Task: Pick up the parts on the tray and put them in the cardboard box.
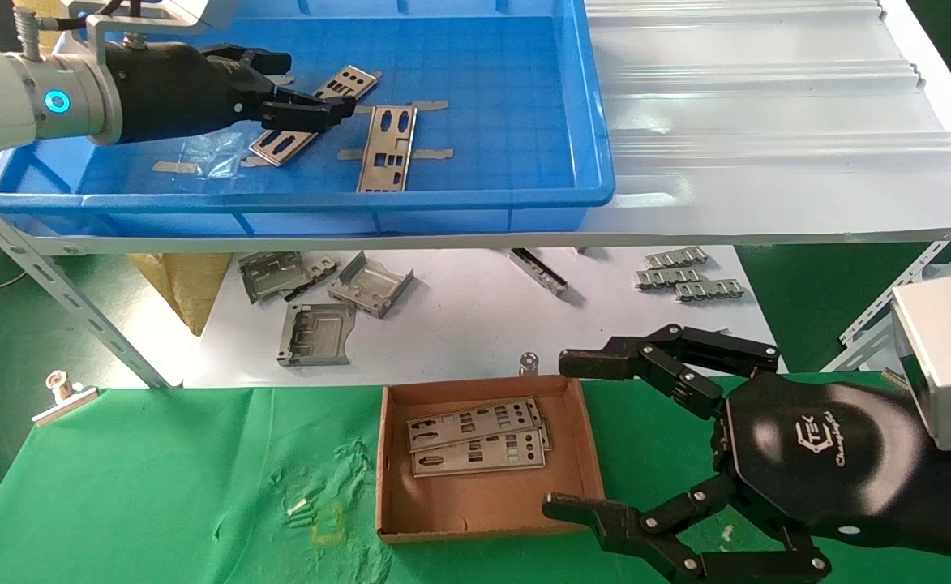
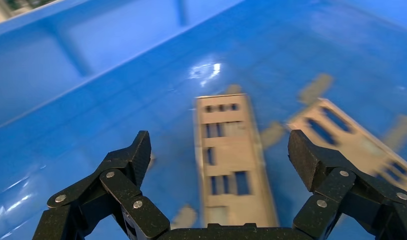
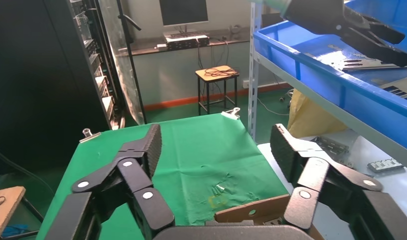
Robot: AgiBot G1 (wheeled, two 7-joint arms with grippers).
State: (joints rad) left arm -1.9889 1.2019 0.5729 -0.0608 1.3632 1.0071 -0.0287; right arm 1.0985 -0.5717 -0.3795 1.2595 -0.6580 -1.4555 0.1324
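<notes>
I hold the left tool [image 1: 301, 85] spread above the left plate [image 1: 310, 113] in the blue tray [image 1: 475, 195], lined up to pinch it. Second plate [image 1: 387, 148] lies just right. Right tool [image 1: 576, 434] waits spread beside the cardboard box [image 1: 487, 507], clear of the drop zone.

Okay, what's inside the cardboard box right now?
The cardboard box holds three overlapping parts, the upper ones partly covering the lower. Anything beneath them is hidden.
</notes>
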